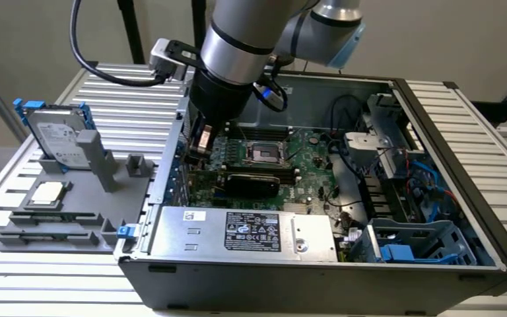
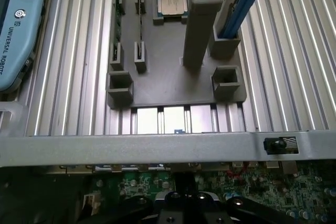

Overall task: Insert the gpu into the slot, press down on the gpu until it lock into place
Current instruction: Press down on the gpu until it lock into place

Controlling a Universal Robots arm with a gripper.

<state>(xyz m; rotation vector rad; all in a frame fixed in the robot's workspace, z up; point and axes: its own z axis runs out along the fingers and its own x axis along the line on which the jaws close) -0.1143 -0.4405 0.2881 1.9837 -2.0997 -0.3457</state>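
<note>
On the exterior view's left, a grey holder tray (image 1: 68,198) is lying on the ribbed metal table (image 1: 51,277); a hard drive (image 1: 55,135) in a blue frame is leaning upright at its far corner; a square processor chip (image 1: 47,193) is resting flat nearer the front; in the wrist view the same tray (image 2: 168,85) is showing the chip (image 2: 171,4) and a tall grey post (image 2: 202,22), with the edge of a blue control pendant (image 2: 18,30) lying beside it. Moving right, the open computer case (image 1: 465,198) is sitting on the table; the arm (image 1: 240,39) is reaching down into it over the green circuit board (image 1: 311,155); the gripper (image 1: 202,142) is hanging low by the case's wall, its fingers drawn together and holding nothing that can be made out. Just to its right, the black card (image 1: 245,183) is standing edgewise in the board, low and level; the blue slot beneath it is hidden. In front of it the silver power box (image 1: 245,232) with its label is sitting; blue drive cages (image 1: 416,244) are filling the right end.
</note>
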